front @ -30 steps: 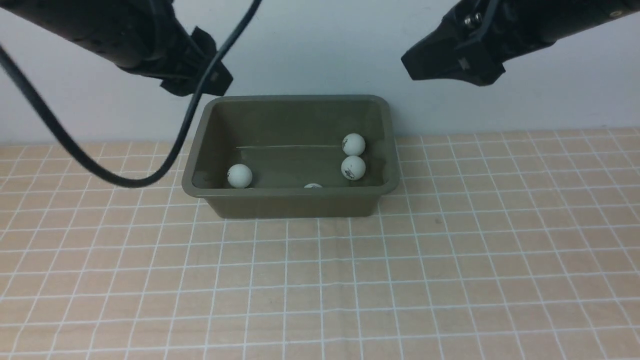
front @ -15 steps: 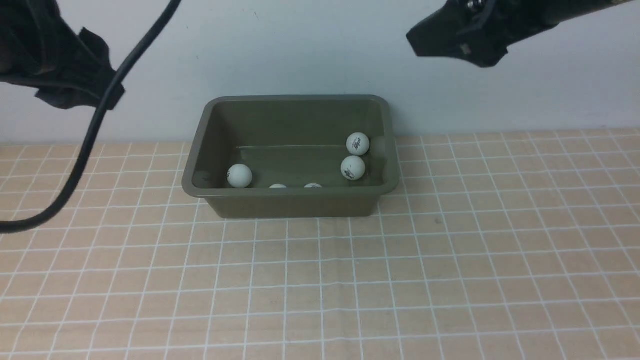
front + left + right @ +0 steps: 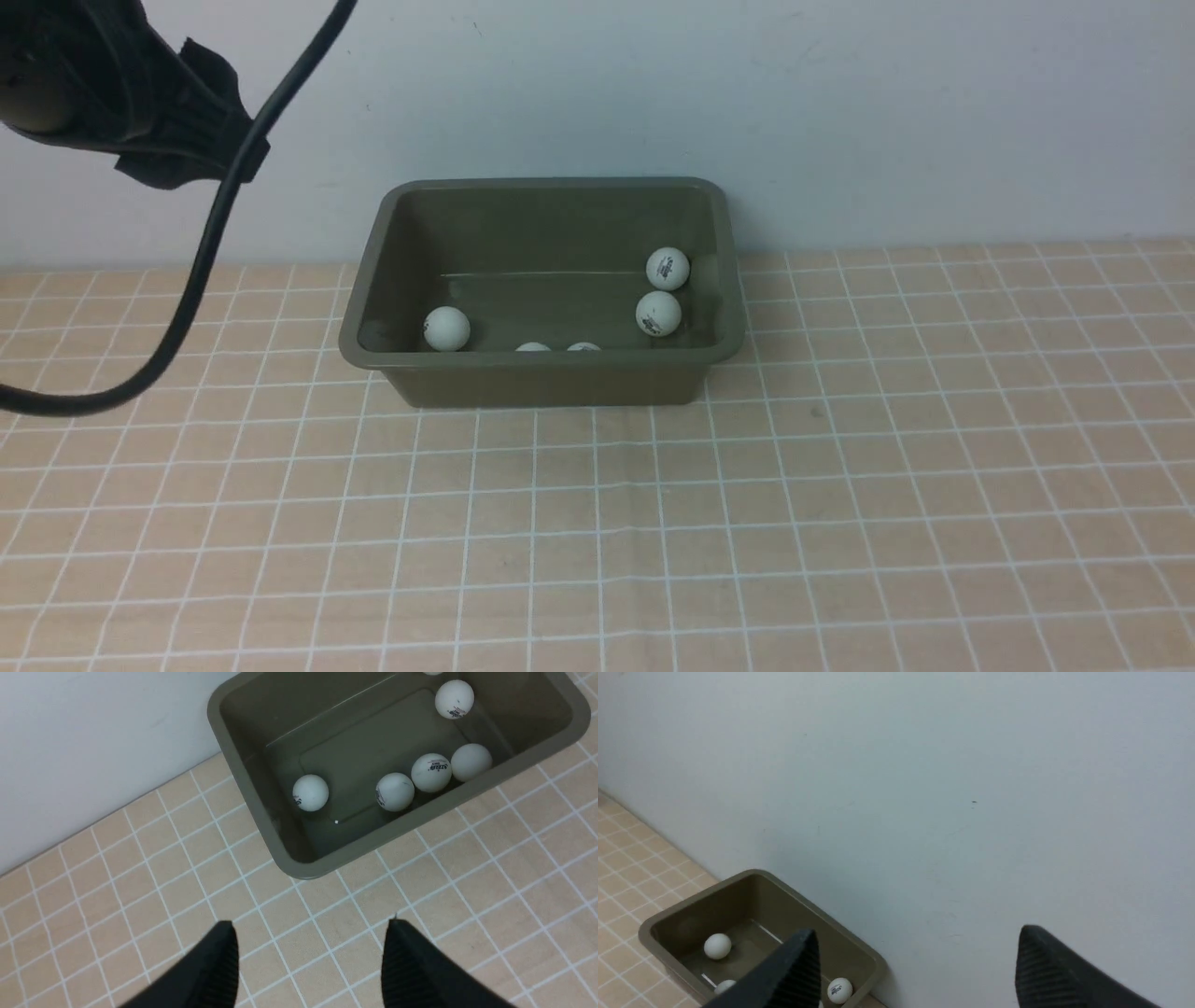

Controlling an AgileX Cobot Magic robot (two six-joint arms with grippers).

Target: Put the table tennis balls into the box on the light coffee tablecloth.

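Observation:
The olive-green box (image 3: 546, 381) stands on the light coffee tablecloth (image 3: 597, 523) against the back wall. Several white table tennis balls lie inside it: one at the left (image 3: 447, 329), two at the right (image 3: 658, 313) (image 3: 667, 268), and two just showing over the near wall (image 3: 533, 347). The left wrist view shows the balls (image 3: 395, 792) from above. My left gripper (image 3: 310, 926) is open and empty, high over the cloth left of the box. Also open and empty, my right gripper (image 3: 917, 933) faces the wall, out of the front view.
A pale wall (image 3: 840, 112) rises right behind the box. My left arm (image 3: 140, 103) and its black cable (image 3: 201, 271) hang at the upper left of the front view. Checked cloth spreads in front of and beside the box.
My left arm has swung left, away from over the box. The right arm has lifted out of the front view. One more ball showed at the box's near wall and rolled a little right.

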